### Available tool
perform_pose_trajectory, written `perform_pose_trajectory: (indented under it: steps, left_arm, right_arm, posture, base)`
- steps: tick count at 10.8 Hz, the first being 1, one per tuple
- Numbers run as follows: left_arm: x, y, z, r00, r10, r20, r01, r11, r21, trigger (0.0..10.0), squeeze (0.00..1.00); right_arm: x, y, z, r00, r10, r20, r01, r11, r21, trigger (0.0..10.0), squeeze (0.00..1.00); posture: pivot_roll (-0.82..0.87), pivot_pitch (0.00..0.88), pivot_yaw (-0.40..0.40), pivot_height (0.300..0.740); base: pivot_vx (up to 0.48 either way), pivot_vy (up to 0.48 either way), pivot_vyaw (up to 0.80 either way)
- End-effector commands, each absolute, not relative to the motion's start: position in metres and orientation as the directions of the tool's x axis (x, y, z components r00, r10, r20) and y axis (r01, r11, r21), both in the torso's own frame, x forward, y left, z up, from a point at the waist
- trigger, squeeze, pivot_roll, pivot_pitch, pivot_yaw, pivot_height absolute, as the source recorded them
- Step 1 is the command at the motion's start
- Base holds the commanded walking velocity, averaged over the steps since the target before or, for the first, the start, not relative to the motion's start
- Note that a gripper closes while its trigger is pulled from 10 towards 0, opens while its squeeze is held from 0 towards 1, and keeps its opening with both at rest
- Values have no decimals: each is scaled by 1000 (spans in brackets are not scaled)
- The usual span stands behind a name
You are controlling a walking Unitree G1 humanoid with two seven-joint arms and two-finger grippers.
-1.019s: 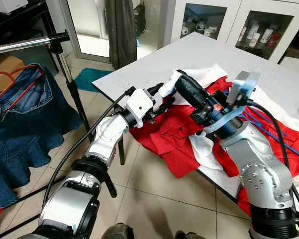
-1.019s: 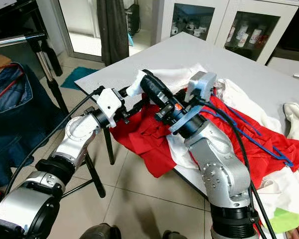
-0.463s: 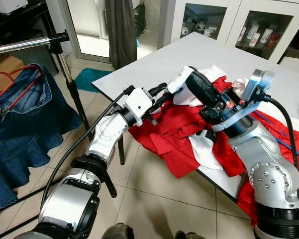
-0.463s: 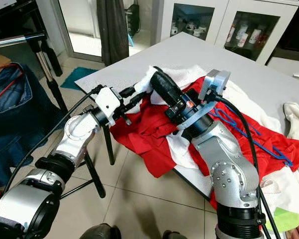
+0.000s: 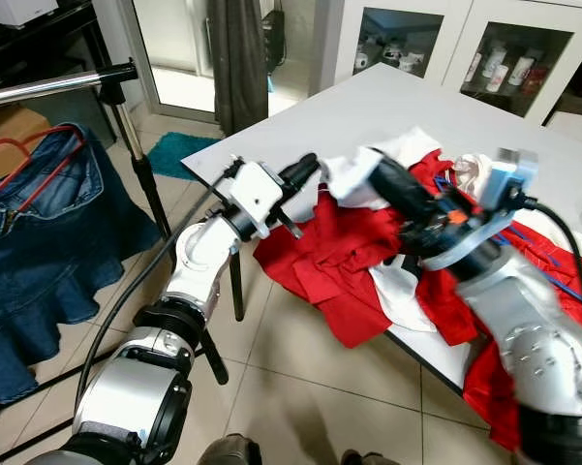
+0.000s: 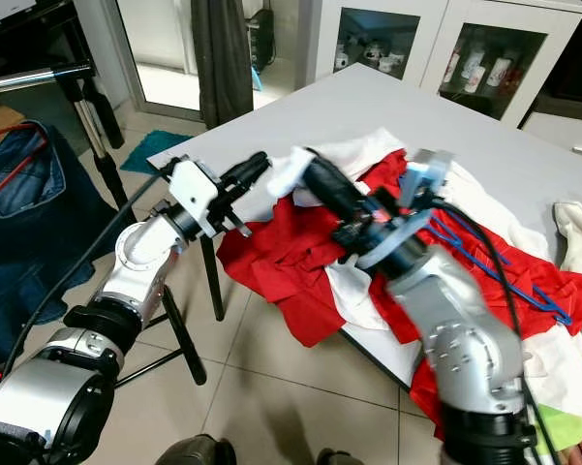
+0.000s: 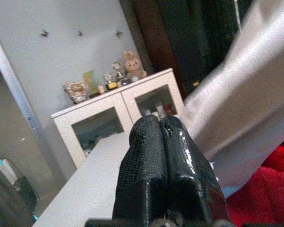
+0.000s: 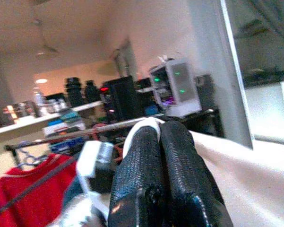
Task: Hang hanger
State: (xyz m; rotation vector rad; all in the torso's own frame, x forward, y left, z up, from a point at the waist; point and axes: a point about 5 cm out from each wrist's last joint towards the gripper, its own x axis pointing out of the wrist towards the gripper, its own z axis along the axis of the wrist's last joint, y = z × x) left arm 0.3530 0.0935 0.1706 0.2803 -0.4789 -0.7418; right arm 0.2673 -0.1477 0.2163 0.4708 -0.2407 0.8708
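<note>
A red garment (image 5: 334,257) and a white garment (image 5: 353,182) lie heaped at the near corner of the white table (image 5: 387,107). A blue hanger (image 6: 494,254) lies on the red cloth further right. My right gripper (image 5: 370,163) is raised over the heap, shut on a fold of the white garment; the right wrist view shows white cloth pinched at its fingertips (image 8: 146,127). My left gripper (image 5: 305,169) hovers just left of that fold, fingers (image 7: 146,156) pressed shut with nothing between them. A clothes rail (image 5: 58,85) stands at the far left.
A denim skirt (image 5: 39,232) on a red hanger (image 5: 19,150) hangs from the rail. The rail's black stand (image 5: 140,174) is beside the table corner. A glass-door cabinet (image 5: 465,48) and a dark curtain (image 5: 237,58) stand behind. A teal mat (image 5: 179,150) lies on the tiled floor.
My right gripper has kept hold of the white garment and shifted only slightly. The left gripper has pulled away from the cloth, shifting slightly up and left.
</note>
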Motion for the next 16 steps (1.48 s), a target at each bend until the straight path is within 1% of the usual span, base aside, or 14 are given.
perform_pose_trajectory:
  steps: [1,2,4,6,7,8,9,10,11,13,14,15,16]
  left_arm:
    - [355,95,177,629,-703,331,575,708,411,0,0]
    - [355,96,177,631,-700,335,575,711,404,0,0]
    - [355,98,177,631,-694,346,580,719,383,0,0]
    - [356,97,178,629,-698,343,586,715,380,0,0]
    - [358,98,180,649,-676,350,570,736,365,0,0]
    - [362,103,180,686,-638,349,541,769,342,0,0]
    - [366,109,180,727,-592,347,511,805,302,6353,0]
    - [367,112,179,744,-572,345,497,819,287,10000,0]
    - [369,116,179,763,-547,343,484,836,257,10000,0]
    - [371,122,179,787,-508,350,472,861,189,10000,0]
    - [373,124,179,793,-494,357,498,863,86,10000,0]
    - [374,124,178,794,-495,354,506,860,67,10000,0]
    - [373,124,177,795,-496,348,506,860,70,10000,0]
  right_arm:
    - [269,-157,221,632,660,407,-774,561,293,10000,0]
    - [269,-162,220,646,651,399,-763,574,298,10000,0]
    - [280,-175,202,757,606,245,-654,712,257,10000,0]
    - [276,-170,210,713,638,290,-700,665,259,10000,0]
    - [281,-176,210,755,584,298,-654,705,275,10000,0]
    - [293,-195,211,843,446,300,-533,767,358,10000,0]
    - [302,-217,209,902,321,287,-423,785,452,10000,0]
    - [301,-224,207,913,296,280,-400,781,480,10000,0]
    - [298,-230,203,920,282,272,-386,772,506,10000,0]
    - [293,-235,198,924,273,267,-378,752,539,10000,0]
    - [285,-232,203,893,312,324,-447,700,558,10000,0]
    - [281,-229,213,864,330,381,-498,667,554,10000,0]
    - [279,-230,222,847,319,425,-522,650,552,10000,0]
  posture:
    - [50,0,24,740]
    - [49,0,22,740]
    - [49,0,21,740]
    - [45,0,25,740]
    - [44,0,28,740]
    - [43,0,29,740]
    - [42,0,31,740]
    - [43,2,32,740]
    - [44,3,31,740]
    - [42,5,34,740]
    - [39,7,36,740]
    - [35,8,39,740]
    - [33,9,39,740]
  base:
    - [0,0,0]
    - [0,0,0]
    - [0,0,0]
    - [0,0,0]
    - [0,0,0]
    - [0,0,0]
    - [0,0,0]
    - [0,0,0]
    - [0,0,0]
    - [0,0,0]
    - [0,0,0]
    - [0,0,0]
    - [0,0,0]
